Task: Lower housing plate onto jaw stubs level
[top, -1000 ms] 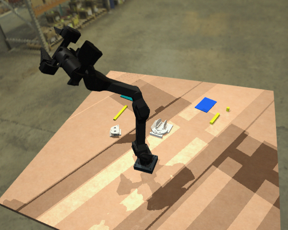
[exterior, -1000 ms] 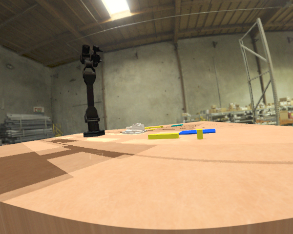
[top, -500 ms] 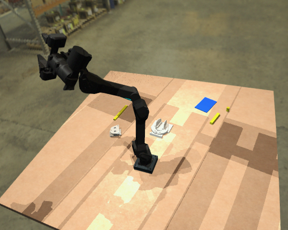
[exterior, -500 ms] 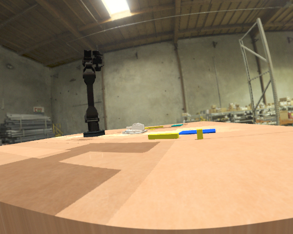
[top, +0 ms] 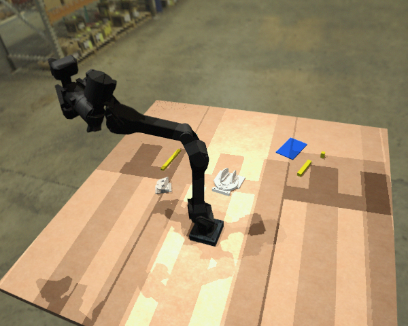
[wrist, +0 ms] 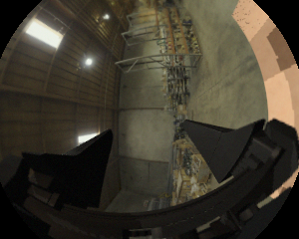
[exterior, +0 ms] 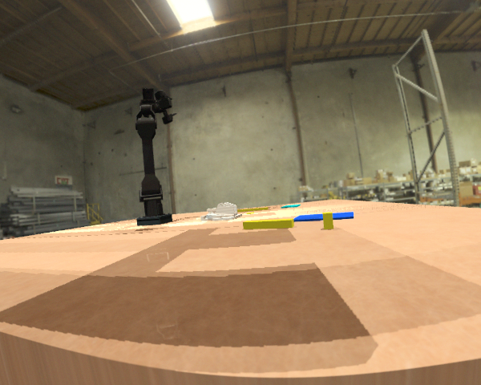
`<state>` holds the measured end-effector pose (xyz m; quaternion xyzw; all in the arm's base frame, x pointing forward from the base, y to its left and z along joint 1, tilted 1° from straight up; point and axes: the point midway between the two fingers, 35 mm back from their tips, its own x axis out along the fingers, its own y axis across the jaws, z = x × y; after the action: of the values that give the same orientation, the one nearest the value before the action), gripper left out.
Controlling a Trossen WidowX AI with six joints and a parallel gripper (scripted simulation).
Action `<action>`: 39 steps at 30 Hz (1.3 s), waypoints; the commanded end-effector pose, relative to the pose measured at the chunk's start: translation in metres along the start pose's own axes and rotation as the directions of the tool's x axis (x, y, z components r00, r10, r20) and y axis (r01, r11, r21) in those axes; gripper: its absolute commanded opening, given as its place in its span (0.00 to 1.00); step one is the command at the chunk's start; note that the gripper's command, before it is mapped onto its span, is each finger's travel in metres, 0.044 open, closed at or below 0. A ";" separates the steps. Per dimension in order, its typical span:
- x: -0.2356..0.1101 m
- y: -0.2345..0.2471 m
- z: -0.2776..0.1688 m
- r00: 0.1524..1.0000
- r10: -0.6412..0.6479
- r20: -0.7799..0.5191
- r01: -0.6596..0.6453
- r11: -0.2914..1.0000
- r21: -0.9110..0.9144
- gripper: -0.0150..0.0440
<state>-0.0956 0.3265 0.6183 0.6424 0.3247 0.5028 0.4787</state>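
Note:
The white assembly (top: pixel 219 183) (exterior: pixel 222 212) lies on the table right of the arm base in the top view, with two upright curved jaws side by side on its round part. A smaller white part with dark holes and a raised side (top: pixel 163 185), seemingly the housing plate, lies apart on the table, left of the arm. The pins and stubs are too small to tell. My gripper (top: pixel 54 74) (exterior: pixel 173 107) (wrist: pixel 149 127) is open and empty, high up and far from both white parts. The wrist view shows neither of them.
A blue plate (top: pixel 291 149) (exterior: pixel 321 216), a short yellow bar (top: pixel 304 168) (exterior: pixel 268 224) and a small yellow block (top: pixel 322 154) (exterior: pixel 328 220) lie right. A longer yellow bar (top: pixel 171 159) lies behind the smaller white part. A teal plate (exterior: pixel 290 205) lies far back.

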 end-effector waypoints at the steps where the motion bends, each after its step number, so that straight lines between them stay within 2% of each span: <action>1: 0.007 -0.015 -0.004 1.000 -0.023 -0.007 0.022 0.996 -0.082 1.00; 18: 0.035 -0.078 -0.002 0.989 -0.147 -0.011 0.123 0.863 -0.490 1.00; 39: 0.059 -0.170 0.023 0.933 -0.359 0.018 0.198 0.470 -0.860 1.00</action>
<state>-0.0494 0.4213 0.4930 0.2603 0.1808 0.5605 0.7651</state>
